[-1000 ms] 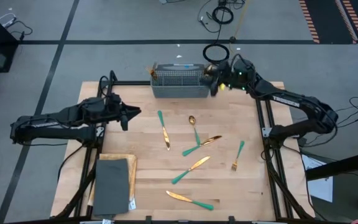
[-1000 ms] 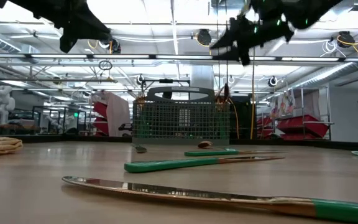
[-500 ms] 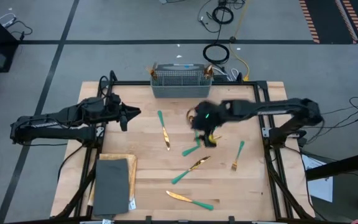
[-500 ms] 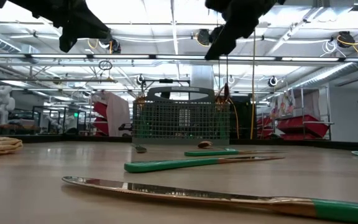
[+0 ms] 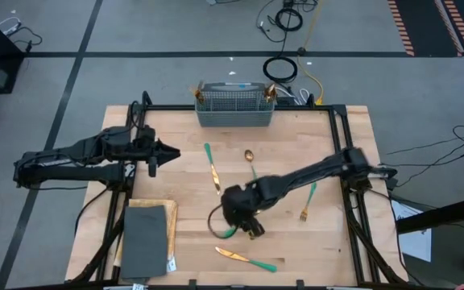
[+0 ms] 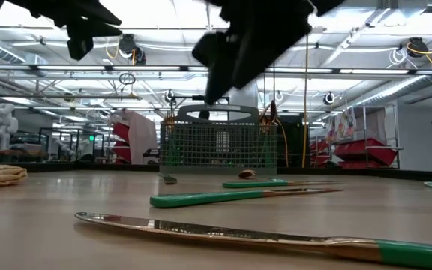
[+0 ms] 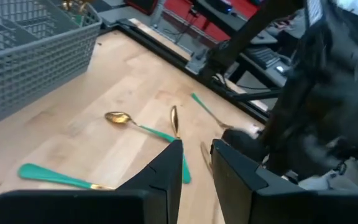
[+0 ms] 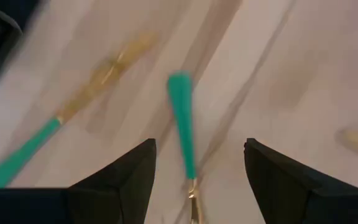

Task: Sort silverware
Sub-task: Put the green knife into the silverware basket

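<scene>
Wooden table (image 5: pixel 176 173): teal-handled knife (image 8: pixel 182 127) between spread right claw (image 8: pixel 194 177) fingers, below.

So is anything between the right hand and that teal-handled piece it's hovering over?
Nothing visible. The right hand is open, and its wrist view shows the teal-handled piece lying on bare wood between the fingers. A second piece lies off to one side, apart from it.

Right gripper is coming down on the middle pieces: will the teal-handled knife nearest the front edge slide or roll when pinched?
The knife lies flat and thin on the bare wood table, so it likely slides, not rolls. Its glossy gold blade looks slippery; the handle probably grips better.
</scene>
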Robot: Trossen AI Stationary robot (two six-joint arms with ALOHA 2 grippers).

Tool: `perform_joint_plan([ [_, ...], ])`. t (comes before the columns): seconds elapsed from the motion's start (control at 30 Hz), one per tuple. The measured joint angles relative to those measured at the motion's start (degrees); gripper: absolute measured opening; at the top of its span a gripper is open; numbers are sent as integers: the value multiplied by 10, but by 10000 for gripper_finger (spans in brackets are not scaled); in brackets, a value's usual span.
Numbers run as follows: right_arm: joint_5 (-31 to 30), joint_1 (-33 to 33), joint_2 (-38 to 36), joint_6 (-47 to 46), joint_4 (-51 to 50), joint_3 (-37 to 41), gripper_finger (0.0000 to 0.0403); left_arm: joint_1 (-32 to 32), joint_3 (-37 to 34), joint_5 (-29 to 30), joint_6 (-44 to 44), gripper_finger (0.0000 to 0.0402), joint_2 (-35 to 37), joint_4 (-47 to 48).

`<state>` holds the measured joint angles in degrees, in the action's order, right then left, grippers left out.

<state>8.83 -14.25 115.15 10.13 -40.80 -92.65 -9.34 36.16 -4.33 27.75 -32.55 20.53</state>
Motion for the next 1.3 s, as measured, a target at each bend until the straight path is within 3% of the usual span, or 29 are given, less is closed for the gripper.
perform_joint_plan([
  [0.17,-32,-15,80,-27,-79,-54,231,0,0,-14,3,90,17,2],
  [0.47,-36,-28,151,-73,-82,-67,231,0,0,-15,4,90,30,27],
  [0.53,-71,-30,165,-99,-83,-68,224,0,0,-15,2,90,31,33],
  [0.63,-96,-28,180,-129,-84,-70,188,0,0,-15,-3,90,31,32],
  [0.93,-94,-24,194,-174,-85,-72,18,0,0,-14,-16,90,31,32],
  [1.3,-103,-35,162,-258,-81,-63,1,0,0,-14,-16,90,31,32],
])
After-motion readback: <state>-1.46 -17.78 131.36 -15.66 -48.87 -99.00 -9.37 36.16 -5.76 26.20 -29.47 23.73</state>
